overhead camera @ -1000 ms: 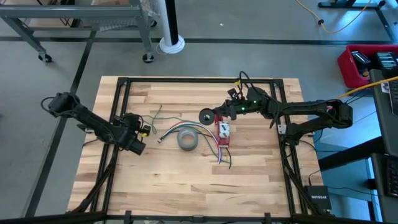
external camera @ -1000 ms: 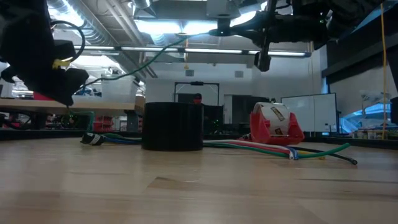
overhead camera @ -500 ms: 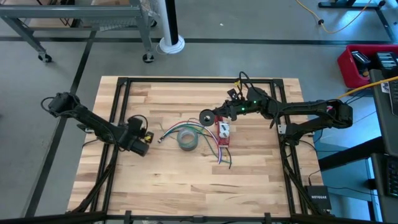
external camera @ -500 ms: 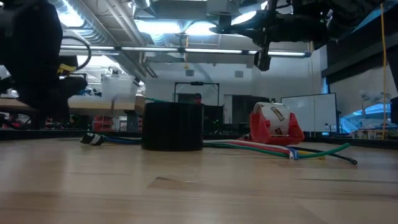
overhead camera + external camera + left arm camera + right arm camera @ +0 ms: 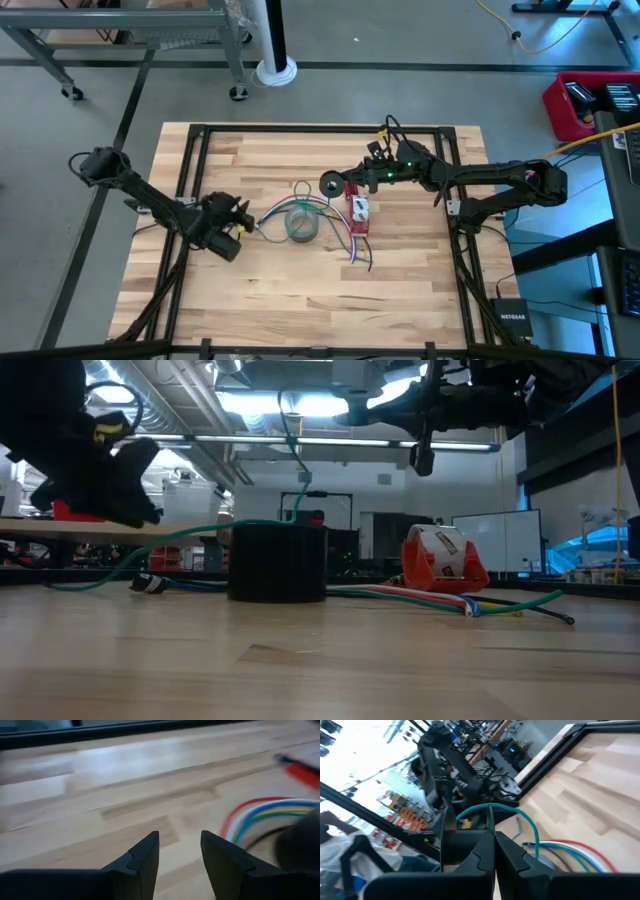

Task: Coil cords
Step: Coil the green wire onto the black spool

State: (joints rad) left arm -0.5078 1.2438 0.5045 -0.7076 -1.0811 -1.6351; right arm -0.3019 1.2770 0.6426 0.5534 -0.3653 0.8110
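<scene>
The left gripper [image 5: 238, 222] has swung in from farther left toward the grey tape roll [image 5: 301, 225], and the thin green cord [image 5: 300, 190], stretched between the grippers a second ago, now arches up over the roll, so a loop seems to be forming. Its fingers [image 5: 142, 860] stand apart, empty. The right gripper [image 5: 350, 184] holds a black spool at the cord's far end, just beyond the roll.

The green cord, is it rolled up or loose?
Loose. The green cord arcs over the grey tape roll and trails across the table, not wound.
</scene>
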